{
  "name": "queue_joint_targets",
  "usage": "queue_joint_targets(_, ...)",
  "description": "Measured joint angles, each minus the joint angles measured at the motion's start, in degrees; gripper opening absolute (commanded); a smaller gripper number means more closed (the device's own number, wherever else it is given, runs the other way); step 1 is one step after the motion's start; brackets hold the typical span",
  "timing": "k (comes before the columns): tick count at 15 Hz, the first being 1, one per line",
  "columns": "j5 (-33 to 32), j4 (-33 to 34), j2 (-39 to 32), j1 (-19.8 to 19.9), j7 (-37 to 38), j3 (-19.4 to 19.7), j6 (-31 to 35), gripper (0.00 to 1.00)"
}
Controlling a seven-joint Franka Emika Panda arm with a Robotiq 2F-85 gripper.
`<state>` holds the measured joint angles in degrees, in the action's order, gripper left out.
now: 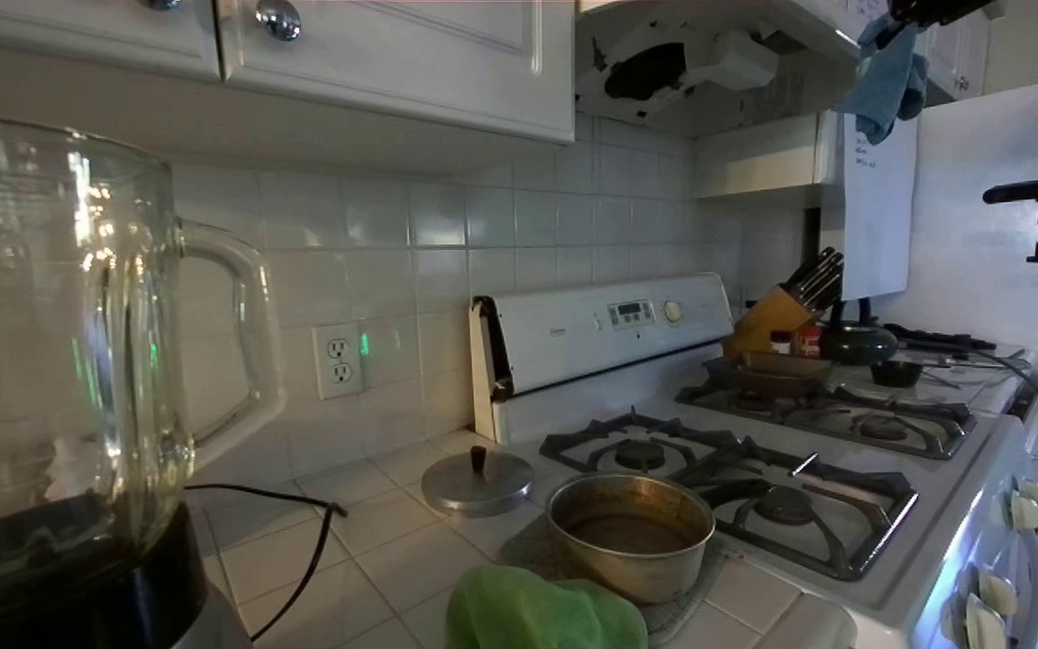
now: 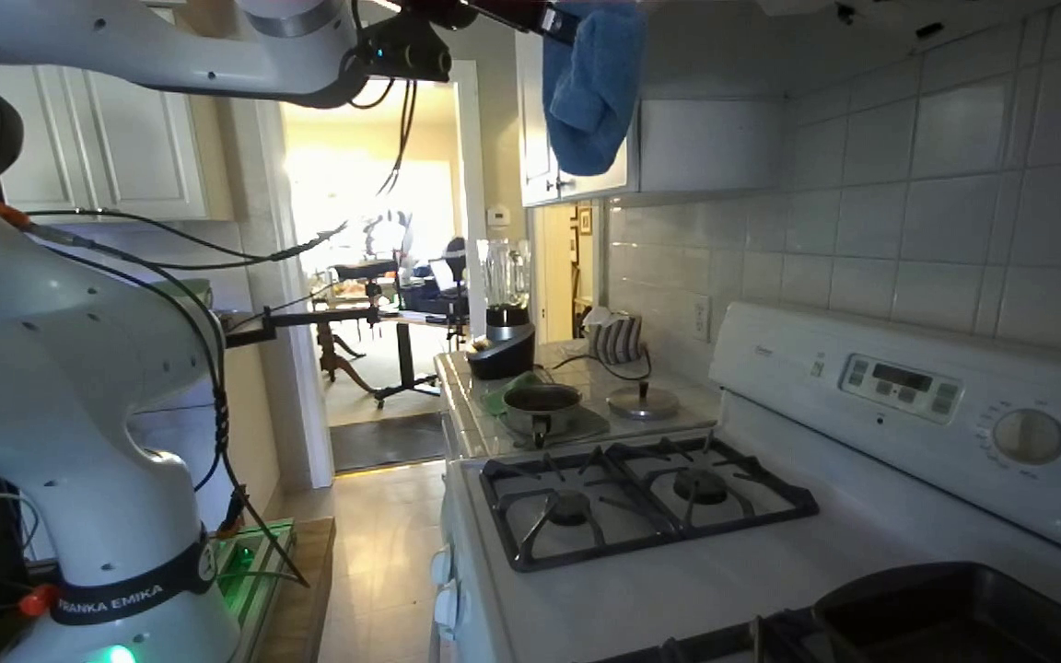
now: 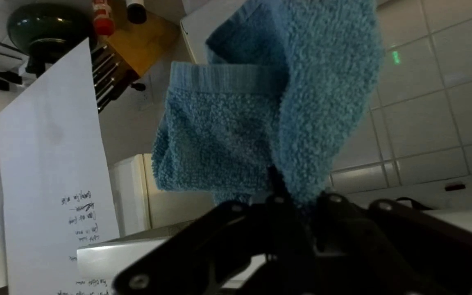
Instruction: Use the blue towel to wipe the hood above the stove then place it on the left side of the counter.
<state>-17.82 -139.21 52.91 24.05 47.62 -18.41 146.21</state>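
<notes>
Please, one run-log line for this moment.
black two-fingered gripper | shut on hanging teal-blue cloth towel | not yet on white square-tiled counter

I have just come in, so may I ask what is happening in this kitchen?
A robot arm is holding a blue towel, its claw closed on it. The towel hangs high up near the hood, well higher than the stove; whether it touches the hood, I cannot tell. It is not on the counter yet. Beside the stove stands a pot, with its lid lying separately.
</notes>
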Motion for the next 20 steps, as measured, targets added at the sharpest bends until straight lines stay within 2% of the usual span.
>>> queue_joint_targets(14,0.04,0.39,1.16,-0.16,-1.37,0.50,11.39,0.03)
queue_joint_targets(20,0.97,-0.15,1.22,-2.31,-6.37,1.14,12.00,0.03)
